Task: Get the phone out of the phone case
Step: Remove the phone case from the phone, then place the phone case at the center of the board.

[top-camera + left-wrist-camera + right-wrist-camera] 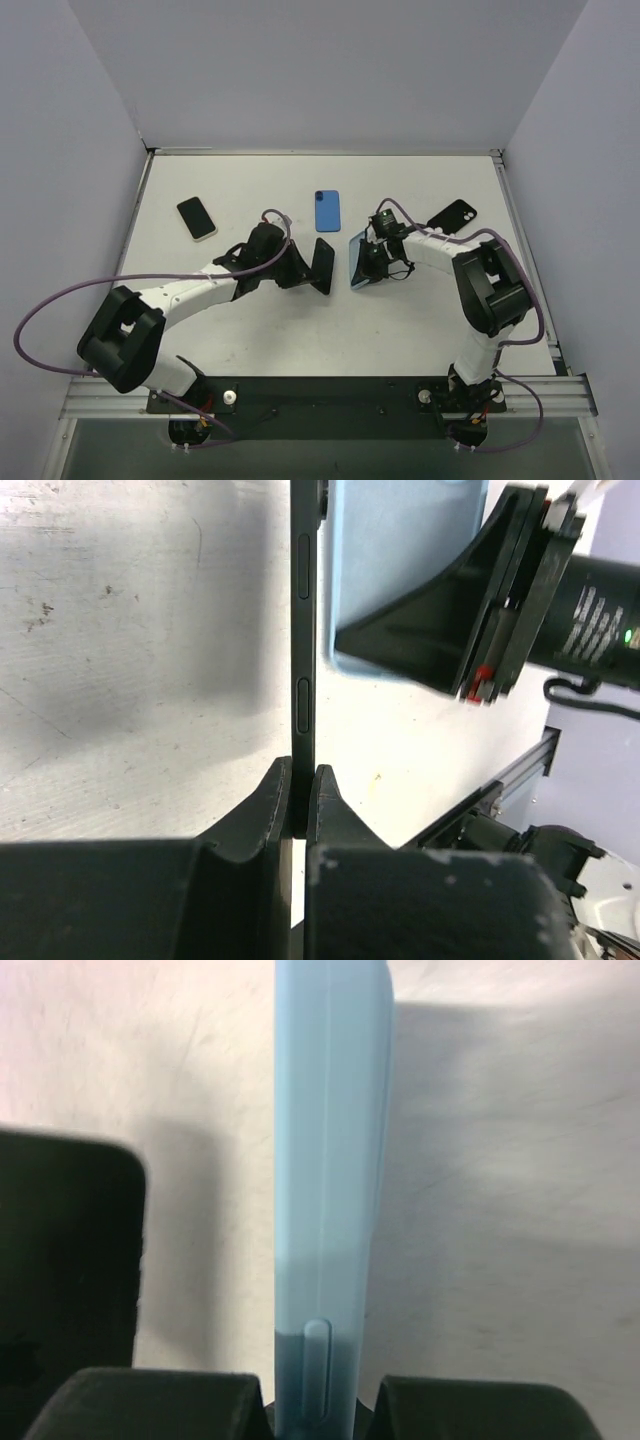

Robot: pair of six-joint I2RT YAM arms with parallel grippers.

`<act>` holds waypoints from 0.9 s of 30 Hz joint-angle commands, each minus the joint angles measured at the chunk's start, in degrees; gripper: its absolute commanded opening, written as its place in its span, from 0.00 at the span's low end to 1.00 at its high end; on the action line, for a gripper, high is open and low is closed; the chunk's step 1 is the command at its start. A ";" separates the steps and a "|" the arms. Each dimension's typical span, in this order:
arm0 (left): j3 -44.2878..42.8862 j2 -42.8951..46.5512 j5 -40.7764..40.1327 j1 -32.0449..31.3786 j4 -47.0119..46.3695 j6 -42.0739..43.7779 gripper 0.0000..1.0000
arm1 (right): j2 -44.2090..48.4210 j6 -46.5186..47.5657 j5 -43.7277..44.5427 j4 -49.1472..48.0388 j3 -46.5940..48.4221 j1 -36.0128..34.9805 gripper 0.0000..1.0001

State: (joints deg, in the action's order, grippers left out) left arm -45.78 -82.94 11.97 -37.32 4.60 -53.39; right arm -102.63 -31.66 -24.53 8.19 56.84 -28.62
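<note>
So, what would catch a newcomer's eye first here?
Mid-table, the left fingers pinch a black phone on its edge while the right fingers clamp a light blue case upright beside it, the two apart. Behind them lie a white-edged phone far left, a blue phone centre and a black-backed phone right.

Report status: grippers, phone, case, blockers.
Left gripper shut on black phone. Right gripper shut on light blue case. Phone and case apart, nothing between them.
</note>
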 commanded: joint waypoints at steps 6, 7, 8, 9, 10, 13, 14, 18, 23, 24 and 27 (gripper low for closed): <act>0.08 3.57 8.50 6.02 -10.49 -1.72 0.00 | 6.65 -2.35 -1.04 1.13 2.66 12.88 0.00; -0.01 3.40 8.95 6.73 -10.84 -1.72 0.00 | 7.35 -2.96 -1.13 0.87 2.23 13.93 0.00; 0.08 3.31 9.39 7.95 -11.54 -1.72 0.00 | 7.70 -3.40 -1.30 -0.18 1.96 16.47 0.00; 0.08 2.79 10.17 8.75 -12.07 -2.07 0.00 | 7.97 -4.45 -1.22 -0.36 1.70 17.62 0.00; 0.08 2.43 10.70 9.37 -12.51 -2.25 0.00 | 8.58 -4.99 -1.04 -0.71 1.35 18.94 0.00; 0.16 0.15 12.11 12.00 -15.93 -3.21 0.00 | 11.03 -7.88 -0.86 -2.20 -2.16 24.48 0.00; -0.10 -0.64 12.72 12.97 -18.20 -3.91 0.00 | 12.00 -8.67 -1.65 -3.78 -5.04 26.14 0.00; -3.17 -6.87 15.98 16.57 -20.16 -3.22 0.00 | 17.37 -10.44 -3.85 -7.21 -13.67 35.98 0.03; -7.13 -12.85 17.56 19.39 -18.40 -0.93 0.00 | 21.50 -10.44 -0.09 -5.47 -18.77 37.06 0.56; -8.00 -14.60 18.61 19.83 -18.31 -0.93 0.00 | 22.29 -10.70 2.19 -5.20 -20.09 37.23 0.59; -8.89 -16.90 19.85 21.15 -18.14 -1.02 0.00 | 25.19 -10.97 7.72 -2.04 -20.54 37.76 0.81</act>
State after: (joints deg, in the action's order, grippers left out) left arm -50.50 -98.21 27.31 -17.78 -8.60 -55.66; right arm -82.08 -42.06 -24.10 2.57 37.01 8.93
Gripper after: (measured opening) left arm 0.088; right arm 0.701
